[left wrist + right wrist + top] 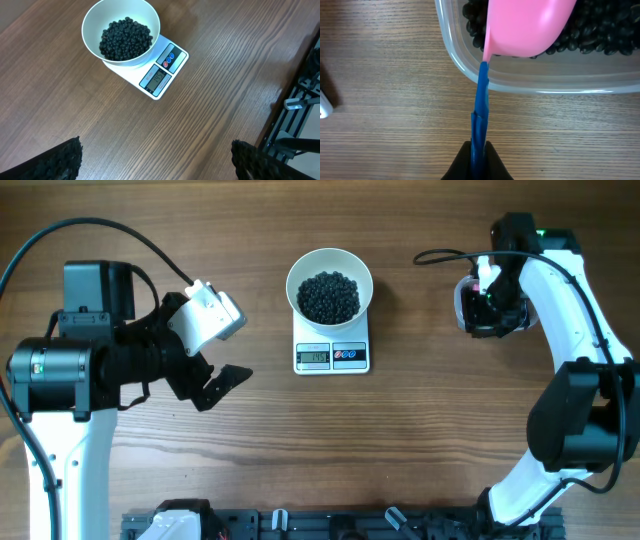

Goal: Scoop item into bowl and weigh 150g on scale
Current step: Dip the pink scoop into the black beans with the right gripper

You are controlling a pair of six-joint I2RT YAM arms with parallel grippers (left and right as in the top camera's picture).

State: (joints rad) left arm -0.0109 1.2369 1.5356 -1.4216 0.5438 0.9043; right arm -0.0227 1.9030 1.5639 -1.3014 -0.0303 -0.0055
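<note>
Scale (332, 356) display unreadable, left gripper (157, 165) spread wide, right gripper (479, 152) clamping scoop handle (481, 100), tub (545, 82) cropped

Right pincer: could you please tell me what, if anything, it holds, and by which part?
The right pincer grips the pink scoop by the end of its blue handle.

The right pincer (479, 151) clamps a pink scoop (527, 25) by its blue handle (481, 100), the cup over the clear tub's (520, 82) near corner, apparently just above the black beads (600, 35) inside; wooden tabletop (385, 75) lies outside the tub.
</note>
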